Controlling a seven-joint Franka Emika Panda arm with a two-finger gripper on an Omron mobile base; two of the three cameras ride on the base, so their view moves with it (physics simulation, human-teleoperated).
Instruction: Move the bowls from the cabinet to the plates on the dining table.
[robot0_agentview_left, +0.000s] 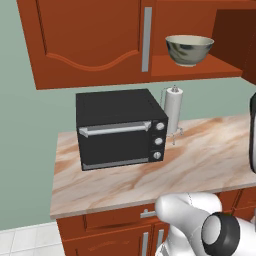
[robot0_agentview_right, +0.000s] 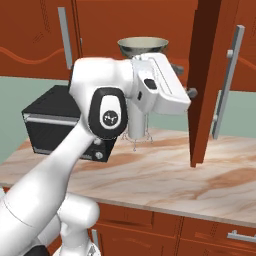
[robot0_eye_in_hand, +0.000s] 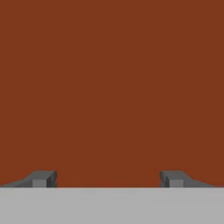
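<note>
A grey bowl with a cream inside (robot0_agentview_left: 189, 49) stands on the open shelf of the reddish-brown wall cabinet (robot0_agentview_left: 90, 45). In the right base view the bowl (robot0_agentview_right: 142, 46) sits just behind and above my hand. My gripper (robot0_agentview_right: 184, 80) is raised to shelf height and points toward the swung-open cabinet door (robot0_agentview_right: 205, 75). In the hand view the gripper (robot0_eye_in_hand: 108, 178) is open, its tips wide apart with nothing between them, facing plain red-brown wood. The plates and the dining table are out of view.
A black oven (robot0_agentview_left: 120, 127) and a paper towel holder (robot0_agentview_left: 174, 110) stand on the short marble counter (robot0_agentview_left: 200, 160) under the cabinet. The open door's long grey handle (robot0_agentview_right: 227, 85) hangs to the right of my hand.
</note>
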